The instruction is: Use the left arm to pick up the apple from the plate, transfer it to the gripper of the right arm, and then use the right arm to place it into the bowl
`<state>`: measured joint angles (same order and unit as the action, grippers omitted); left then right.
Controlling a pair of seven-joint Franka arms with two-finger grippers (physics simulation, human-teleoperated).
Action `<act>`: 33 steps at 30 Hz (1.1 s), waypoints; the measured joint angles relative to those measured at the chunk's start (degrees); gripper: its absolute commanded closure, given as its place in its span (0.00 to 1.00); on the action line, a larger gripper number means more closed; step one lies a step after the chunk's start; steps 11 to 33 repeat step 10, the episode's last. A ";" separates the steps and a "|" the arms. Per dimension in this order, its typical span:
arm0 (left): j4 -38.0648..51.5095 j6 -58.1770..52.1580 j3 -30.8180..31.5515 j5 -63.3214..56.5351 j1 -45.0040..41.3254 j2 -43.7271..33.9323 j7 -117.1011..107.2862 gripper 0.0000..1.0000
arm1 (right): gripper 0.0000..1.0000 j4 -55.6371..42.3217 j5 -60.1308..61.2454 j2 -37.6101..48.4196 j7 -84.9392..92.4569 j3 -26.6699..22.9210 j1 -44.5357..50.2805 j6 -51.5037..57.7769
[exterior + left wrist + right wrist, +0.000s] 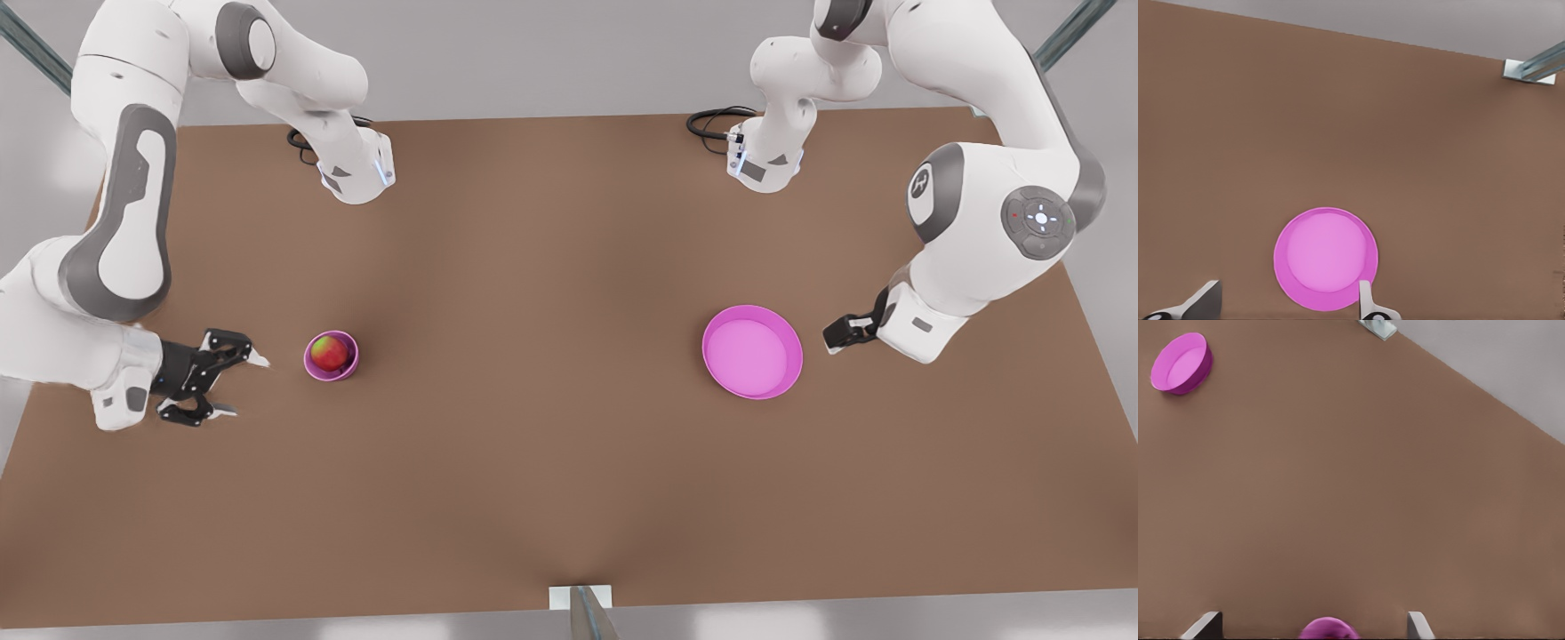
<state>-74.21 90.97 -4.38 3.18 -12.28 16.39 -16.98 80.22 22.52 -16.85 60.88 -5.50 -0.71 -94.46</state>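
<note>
The apple, red with a yellow-green patch, lies inside the small pink bowl on the front view's left. My right gripper hovers just to the left of the bowl, open and holding nothing. The right wrist view has the bowl's rim between that gripper's fingertips, and the plate far off. The wide magenta plate on the front view's right has nothing on it. My left gripper waits beside its right rim, open, and the plate sits just ahead of its fingertips.
Brown table with wide bare room between bowl and plate. Two arm bases with black cables stand at the back edge. A metal post rises at the front edge's middle.
</note>
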 measured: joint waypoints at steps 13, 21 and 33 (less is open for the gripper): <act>0.00 -0.49 0.34 0.92 0.03 -0.30 2.74 0.00 | 0.00 7.66 -21.90 8.79 -26.73 8.29 -1.36 1.36; 0.00 -0.49 0.34 0.92 0.03 -0.30 2.74 0.00 | 0.00 7.66 -21.90 8.79 -26.73 8.29 -1.36 1.36; 0.00 -0.49 0.34 0.92 0.03 -0.30 2.74 0.00 | 0.00 7.66 -21.90 8.79 -26.73 8.29 -1.36 1.36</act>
